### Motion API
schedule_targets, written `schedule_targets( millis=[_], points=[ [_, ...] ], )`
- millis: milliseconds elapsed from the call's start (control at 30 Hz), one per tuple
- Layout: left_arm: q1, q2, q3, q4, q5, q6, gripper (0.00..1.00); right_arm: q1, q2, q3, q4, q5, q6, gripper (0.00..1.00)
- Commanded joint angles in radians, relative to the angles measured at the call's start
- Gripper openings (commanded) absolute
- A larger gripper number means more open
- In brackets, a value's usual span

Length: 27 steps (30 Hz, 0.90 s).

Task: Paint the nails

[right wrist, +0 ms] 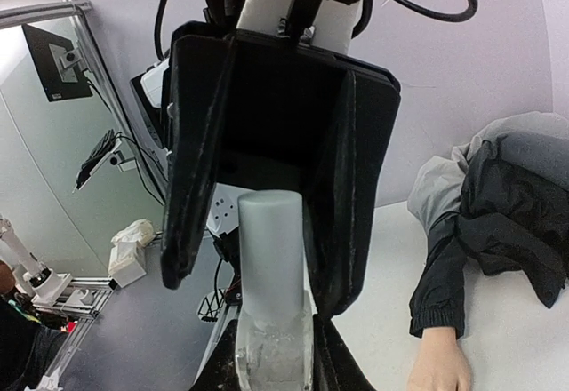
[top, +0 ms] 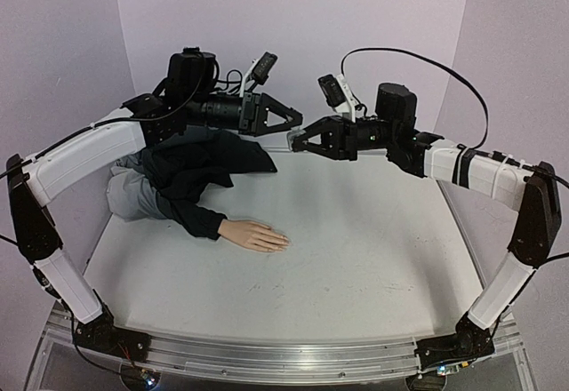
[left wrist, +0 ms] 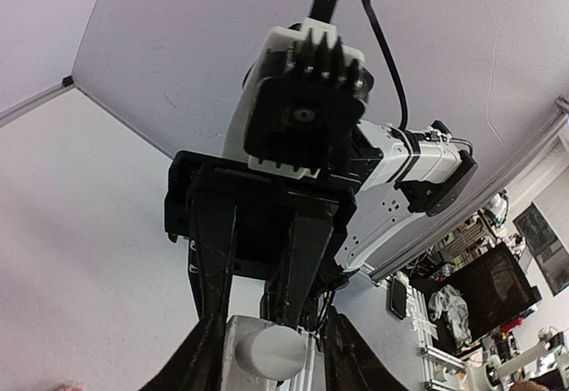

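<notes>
The pale peach mannequin hand [top: 258,235] lies palm down on the table, coming out of a dark sleeve [top: 201,219]; its tiny nails are at the fingertips [top: 283,241]. It also shows in the right wrist view [right wrist: 439,366]. Both grippers meet in the air above the table's back edge. My right gripper [top: 299,145] [right wrist: 271,369] is shut on a small clear bottle [right wrist: 271,355] with a tall white cap [right wrist: 271,240]. My left gripper [top: 298,126] [left wrist: 271,369] is open, with its fingers on either side of the cap [left wrist: 271,354].
A dark jacket over grey cloth [top: 191,164] lies bunched at the table's back left, under the left arm. The white table [top: 356,249] has a metal rail along its front edge [top: 267,355]. Purple walls enclose the back and sides.
</notes>
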Motion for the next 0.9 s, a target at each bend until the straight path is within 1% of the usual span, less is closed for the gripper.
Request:
schedule_targets(
  millis=[0,133,200,233,267,300,367,400,433,467,500,533,567,667,700,733,767,800,833,867],
  points=[
    [-0.005,-0.005,0.049,0.049,-0.048,0.015,0.33,-0.002,-0.014,0.033,0.072,-0.015,0.004,0.0],
    [-0.025,0.001,0.078,-0.037,-0.127,0.064,0.21,-0.002,-0.025,0.019,0.069,0.079,-0.005,0.0],
    [-0.04,-0.001,0.091,-0.083,-0.173,0.097,0.18,-0.003,-0.04,0.006,0.064,0.178,-0.017,0.0],
    [-0.047,-0.002,0.095,-0.098,-0.193,0.107,0.16,-0.001,-0.049,-0.003,0.059,0.26,-0.024,0.0],
    [-0.051,-0.002,0.1,-0.115,-0.216,0.114,0.14,0.002,-0.063,-0.013,0.049,0.364,-0.033,0.0],
    [-0.056,-0.002,0.105,-0.134,-0.243,0.12,0.12,0.012,-0.079,-0.024,0.036,0.501,-0.045,0.0],
    [-0.061,-0.001,0.11,-0.159,-0.287,0.126,0.09,0.073,-0.14,-0.064,0.0,0.907,-0.078,0.0],
    [-0.063,-0.001,0.109,-0.166,-0.303,0.127,0.08,0.127,-0.162,-0.083,0.004,1.135,-0.115,0.0],
    [-0.064,-0.001,0.107,-0.171,-0.318,0.127,0.07,0.183,-0.173,-0.092,0.014,1.313,-0.165,0.0],
    [-0.067,0.001,0.108,-0.176,-0.331,0.127,0.06,0.234,-0.176,-0.089,0.029,1.436,-0.235,0.0],
    [-0.069,0.004,0.109,-0.18,-0.337,0.126,0.06,0.266,-0.174,-0.079,0.039,1.499,-0.271,0.0],
    [-0.07,0.007,0.11,-0.182,-0.34,0.122,0.06,0.287,-0.173,-0.07,0.05,1.521,-0.285,0.0],
    [-0.071,0.01,0.111,-0.182,-0.338,0.118,0.05,0.293,-0.172,-0.063,0.059,1.512,-0.284,0.0],
    [-0.07,0.022,0.115,-0.184,-0.322,0.11,0.06,0.294,-0.152,-0.047,0.064,1.427,-0.282,0.0],
    [-0.07,0.022,0.116,-0.187,-0.314,0.11,0.08,0.293,-0.145,-0.045,0.064,1.389,-0.29,0.0],
    [-0.07,0.022,0.118,-0.192,-0.311,0.111,0.13,0.291,-0.141,-0.049,0.064,1.346,-0.294,0.0],
    [-0.07,0.018,0.12,-0.196,-0.309,0.112,0.21,0.286,-0.138,-0.052,0.063,1.284,-0.295,0.0],
    [-0.069,0.012,0.119,-0.2,-0.307,0.116,0.27,0.273,-0.135,-0.053,0.06,1.198,-0.298,0.0],
    [-0.068,0.003,0.117,-0.204,-0.307,0.12,0.37,0.258,-0.133,-0.051,0.048,1.054,-0.301,0.0],
    [-0.066,-0.004,0.115,-0.211,-0.309,0.123,0.42,0.235,-0.13,-0.049,0.032,0.947,-0.301,0.0]
  ],
)
